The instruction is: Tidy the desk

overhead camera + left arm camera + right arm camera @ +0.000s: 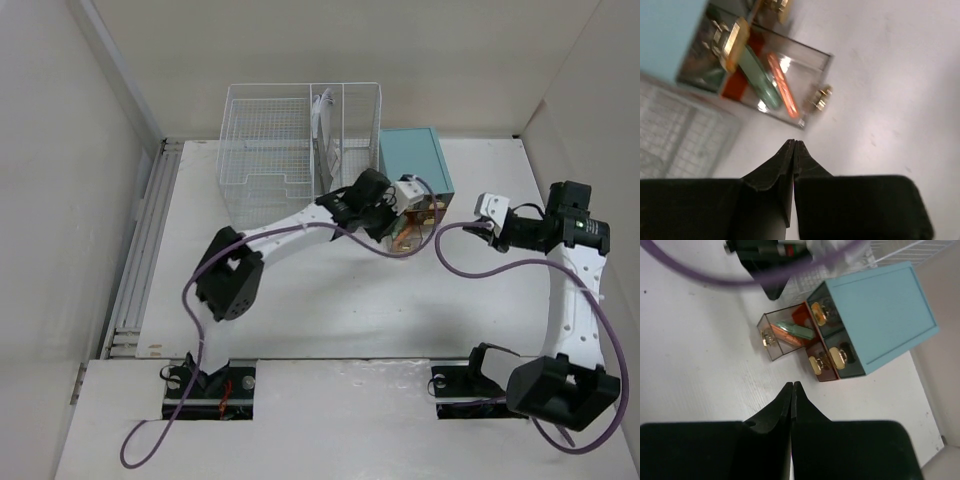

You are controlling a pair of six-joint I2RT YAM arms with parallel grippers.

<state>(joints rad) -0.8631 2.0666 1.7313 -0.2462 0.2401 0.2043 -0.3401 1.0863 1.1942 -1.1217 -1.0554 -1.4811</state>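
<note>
The white desk [300, 300] holds a teal drawer cabinet [415, 160]. Its clear drawer [782, 337] is pulled far out, with an orange pen [782, 85] and a green pen [757, 75] inside and a gold knob [821, 97] on its front. A reddish drawer [822, 367] beside it is shut. My left gripper [794, 143] is shut and empty, just left of the clear drawer and above the desk. My right gripper [792, 385] is shut and empty, right of the cabinet front [480, 228].
A white wire basket [300, 140] stands at the back, touching the cabinet's left side, with a white item [325, 115] in it. A metal rail [140, 250] runs along the desk's left edge. Purple cables [480, 270] loop over the desk. Walls close in the sides.
</note>
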